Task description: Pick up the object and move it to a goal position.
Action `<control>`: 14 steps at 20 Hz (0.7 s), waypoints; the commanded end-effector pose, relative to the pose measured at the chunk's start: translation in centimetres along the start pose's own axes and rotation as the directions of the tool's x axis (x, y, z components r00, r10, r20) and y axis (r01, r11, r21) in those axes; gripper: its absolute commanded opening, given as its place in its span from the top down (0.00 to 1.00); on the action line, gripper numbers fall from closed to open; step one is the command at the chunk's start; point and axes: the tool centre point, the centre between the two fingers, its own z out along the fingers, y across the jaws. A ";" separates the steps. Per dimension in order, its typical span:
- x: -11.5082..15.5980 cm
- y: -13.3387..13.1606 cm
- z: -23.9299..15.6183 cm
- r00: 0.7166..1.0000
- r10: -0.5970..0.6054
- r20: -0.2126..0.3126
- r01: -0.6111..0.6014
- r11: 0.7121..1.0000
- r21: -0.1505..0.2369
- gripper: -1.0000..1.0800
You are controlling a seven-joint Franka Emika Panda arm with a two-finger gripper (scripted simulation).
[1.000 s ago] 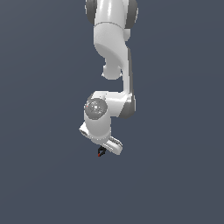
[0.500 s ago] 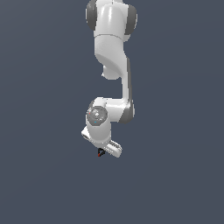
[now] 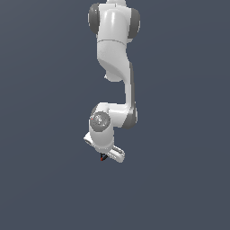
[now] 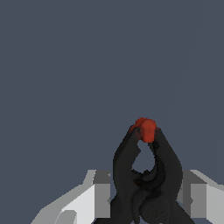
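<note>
The object (image 4: 146,175) is a small black clamp with a red tip, lying between my two open white fingers (image 4: 94,194) in the wrist view. In the exterior view the object (image 3: 103,157) shows only as a tiny dark and red speck under the white gripper (image 3: 106,156), which hangs at the end of the bent white arm. The gripper is open around the object, with the red tip pointing away from the hand. Most of the clamp's body is hidden between the fingers in the exterior view.
A plain dark grey-blue surface (image 3: 179,179) fills the background in both views. No other objects, containers or edges show.
The arm has barely moved: its wrist joint sits slightly lower, and the gripper stays in about the same place. The object is not yet gripped.
</note>
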 end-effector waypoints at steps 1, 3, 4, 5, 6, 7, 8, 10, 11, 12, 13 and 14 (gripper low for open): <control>0.0 0.0 0.0 1.000 0.000 -0.001 0.000 1.000 0.000 1.00; 0.0 0.0 0.0 1.000 0.000 -0.001 0.000 1.000 0.000 1.00; 0.0 0.0 0.0 1.000 0.000 -0.001 0.000 1.000 0.000 1.00; 0.0 0.0 0.0 1.000 0.000 -0.001 0.000 1.000 0.000 1.00; 0.0 0.0 0.0 1.000 0.000 -0.001 0.000 1.000 0.000 1.00; 0.0 0.0 0.0 1.000 0.000 -0.001 0.000 1.000 0.000 1.00; 0.0 0.0 -0.1 1.000 0.000 -0.001 0.000 1.000 0.000 1.00; -0.1 0.0 -0.2 1.000 0.000 -0.001 0.000 1.000 0.000 1.00; -0.1 0.0 -0.4 1.000 0.000 -0.001 0.000 1.000 0.000 1.00; -0.2 0.0 -0.6 1.000 0.000 -0.001 0.000 1.000 0.000 1.00; -0.3 -0.1 -0.8 1.000 0.000 -0.001 0.000 1.000 0.000 1.00; -0.4 -0.1 -1.1 1.000 0.000 -0.001 0.000 1.000 0.000 1.00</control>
